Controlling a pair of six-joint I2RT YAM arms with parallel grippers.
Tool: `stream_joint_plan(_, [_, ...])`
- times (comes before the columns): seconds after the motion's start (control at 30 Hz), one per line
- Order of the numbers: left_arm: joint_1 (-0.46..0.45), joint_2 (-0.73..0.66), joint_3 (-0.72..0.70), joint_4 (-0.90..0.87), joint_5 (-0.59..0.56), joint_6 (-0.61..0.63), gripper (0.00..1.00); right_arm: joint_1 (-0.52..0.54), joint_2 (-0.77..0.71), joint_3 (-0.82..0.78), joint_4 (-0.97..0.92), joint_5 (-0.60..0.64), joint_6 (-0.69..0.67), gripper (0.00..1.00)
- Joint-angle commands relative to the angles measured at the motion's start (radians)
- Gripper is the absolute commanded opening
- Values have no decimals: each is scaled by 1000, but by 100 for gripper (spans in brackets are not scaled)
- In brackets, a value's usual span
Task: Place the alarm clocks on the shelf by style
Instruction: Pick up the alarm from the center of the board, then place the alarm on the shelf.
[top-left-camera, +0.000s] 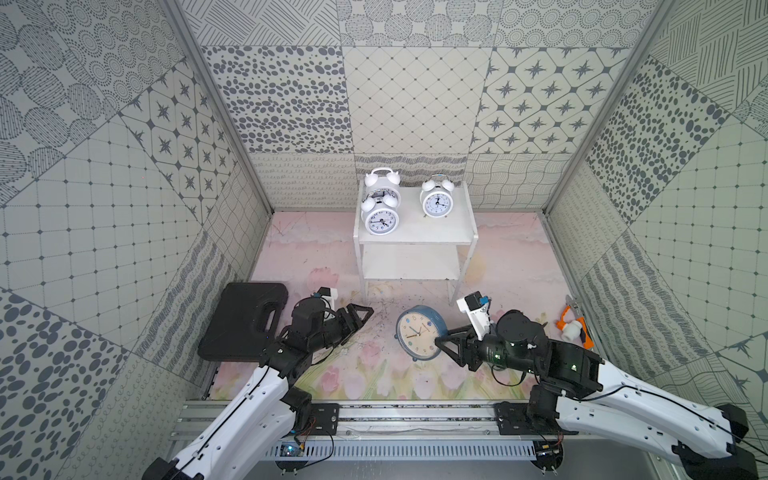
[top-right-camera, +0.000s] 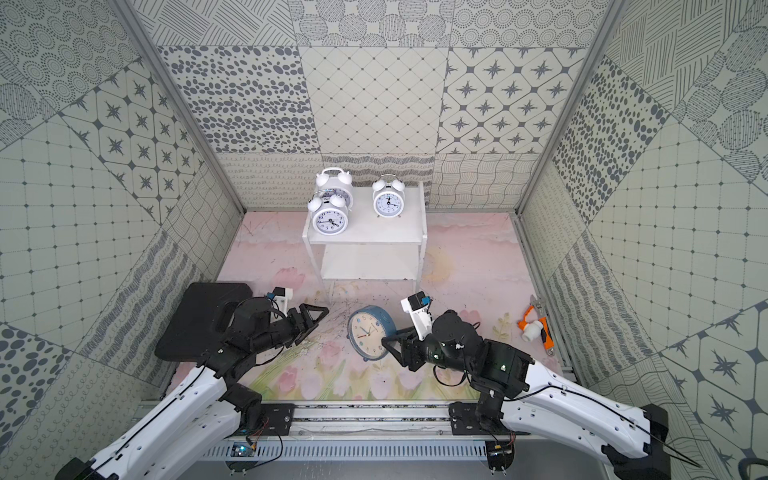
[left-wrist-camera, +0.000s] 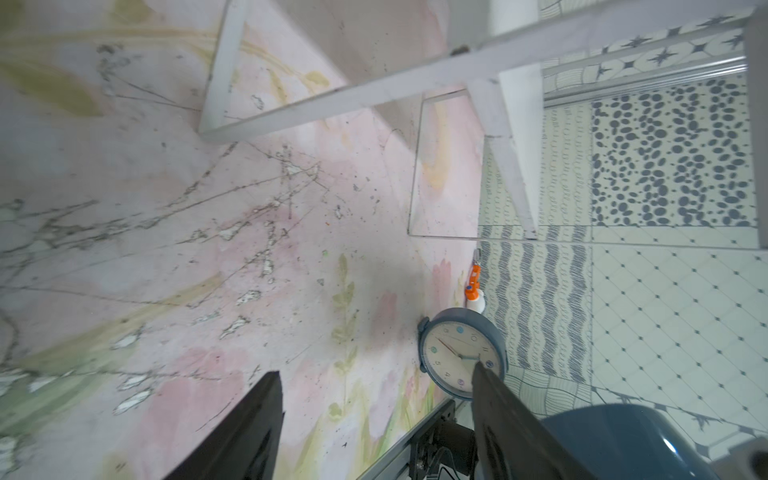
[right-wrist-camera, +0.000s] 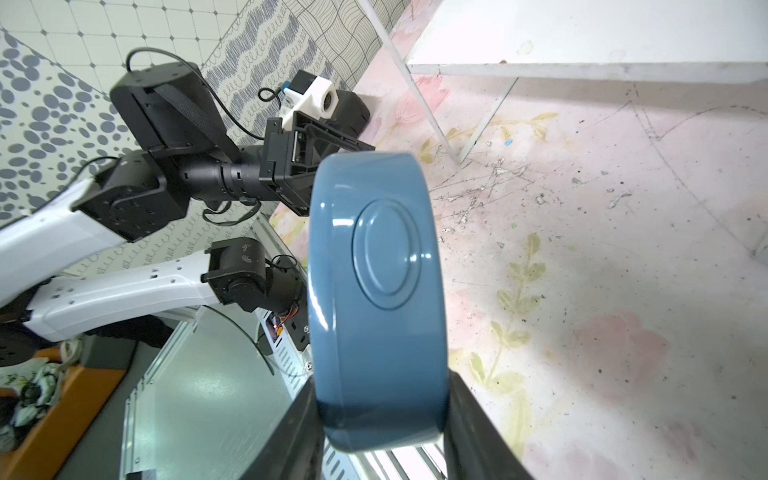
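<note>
Right fingers grip blue clock | left fingers open | 3 white clocks atop shelf | black case nearby

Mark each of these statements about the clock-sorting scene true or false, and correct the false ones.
1. Three white twin-bell clocks stand on the top board of the shelf. True.
2. A blue clock sits on the shelf's lower board. False: the lower board is bare, and the blue clock is in front of the shelf.
3. The right end effector is closed on the blue clock. True.
4. The left end effector grips the black case. False: the left end effector is open and empty, beside the black case.
</note>
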Motion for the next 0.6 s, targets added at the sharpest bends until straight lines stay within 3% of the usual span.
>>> stream_joint_plan(0.0, [-56,-3,-41,419,190,-78,77,-72,-5,-8,37,-210,12,35])
stream_joint_plan(0.23, [-151,68,-33,589,246,-71,86,-182,30,3,110,-446,7,35])
stream_joint_plan(0.47, [-186,87,-81,888,328,-160,95,-261,74,11,196,-608,39,35])
stream_joint_plan(0.57, [-187,92,-88,997,359,-217,94,-294,86,3,244,-656,67,35])
